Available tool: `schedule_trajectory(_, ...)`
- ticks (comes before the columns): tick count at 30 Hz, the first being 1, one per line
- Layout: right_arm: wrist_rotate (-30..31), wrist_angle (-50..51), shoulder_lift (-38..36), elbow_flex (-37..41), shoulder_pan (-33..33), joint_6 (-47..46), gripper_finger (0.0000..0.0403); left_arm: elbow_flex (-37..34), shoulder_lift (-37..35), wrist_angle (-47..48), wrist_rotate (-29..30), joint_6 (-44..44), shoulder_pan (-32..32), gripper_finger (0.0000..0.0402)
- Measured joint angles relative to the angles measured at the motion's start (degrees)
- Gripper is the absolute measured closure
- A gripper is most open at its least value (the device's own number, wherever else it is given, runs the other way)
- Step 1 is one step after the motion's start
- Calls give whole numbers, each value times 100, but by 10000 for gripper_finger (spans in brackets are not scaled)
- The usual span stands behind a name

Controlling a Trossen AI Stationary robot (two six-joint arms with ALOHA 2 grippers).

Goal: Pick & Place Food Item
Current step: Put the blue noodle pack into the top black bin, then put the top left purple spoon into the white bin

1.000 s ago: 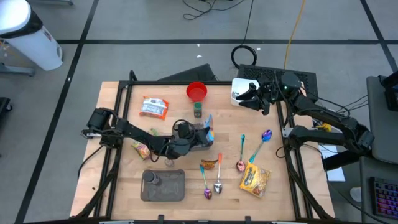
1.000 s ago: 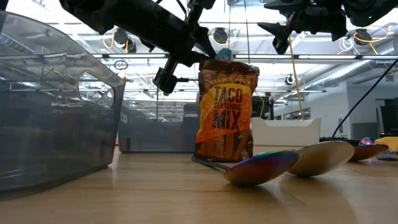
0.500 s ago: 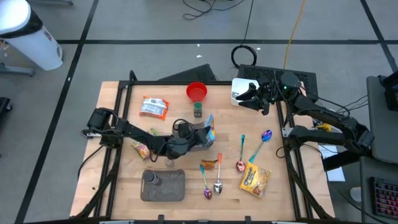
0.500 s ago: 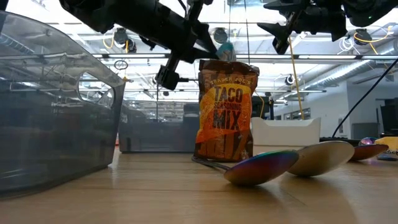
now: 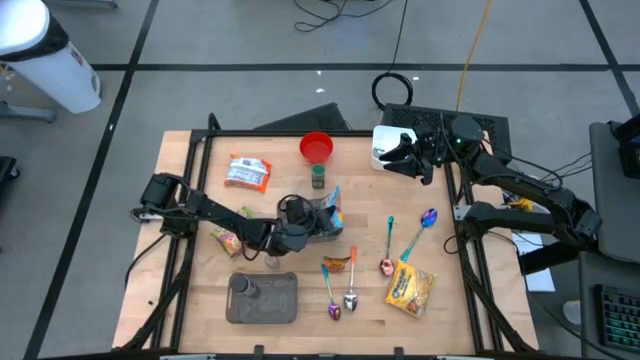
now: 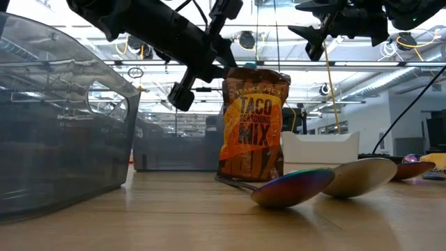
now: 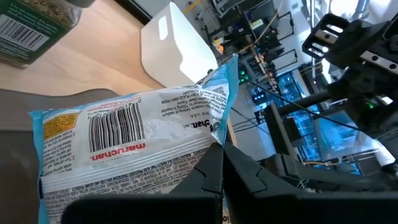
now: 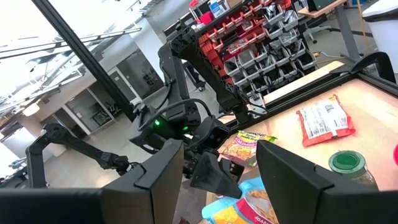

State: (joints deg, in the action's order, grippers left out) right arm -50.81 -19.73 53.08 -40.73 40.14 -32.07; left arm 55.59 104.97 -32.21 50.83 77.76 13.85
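A blue ramen packet (image 5: 333, 208) with a barcode (image 7: 118, 134) hangs near the table's middle, and my left gripper (image 5: 322, 222) is shut on it, reaching in from the table's left. My right gripper (image 5: 398, 155) stands open and high at the back right, beside a white bin (image 5: 384, 140), with nothing between its fingers (image 8: 292, 180). In the low view an orange taco seasoning packet (image 6: 254, 125) stands upright on the wood in front of the left arm. My left gripper pinches the ramen packet between its two shut fingers at one edge (image 7: 210, 142), close to a crimped end seam (image 7: 229, 74). The fingers come nearly level from the table's left. The packet sticks out beyond the fingertips, barcode side toward the wrist camera, clear of the table.
A red bowl (image 5: 316, 147), a green-lidded jar (image 5: 318, 177) and a red-and-white packet (image 5: 248, 172) sit toward the back. A grey tray (image 5: 262, 298), several spoons (image 5: 350, 292) and a yellow packet (image 5: 410, 288) lie near the front. A small packet (image 5: 225, 240) lies under the left arm.
My left gripper has tipped slightly downward in place. In the low view the ramen packet's blue top has sunk behind the taco packet. The right arm has kept still.
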Motion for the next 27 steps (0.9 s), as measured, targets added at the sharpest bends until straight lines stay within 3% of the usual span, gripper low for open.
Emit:
schedule_trajectory(13, 0, 0, 0, 0, 1, 22, 206, 0, 4, 261, 0, 229, -1, 390)
schedule_trajectory(27, -2, 2, 0, 0, 2, 0, 206, 0, 4, 236, 4, 194, -7, 264)
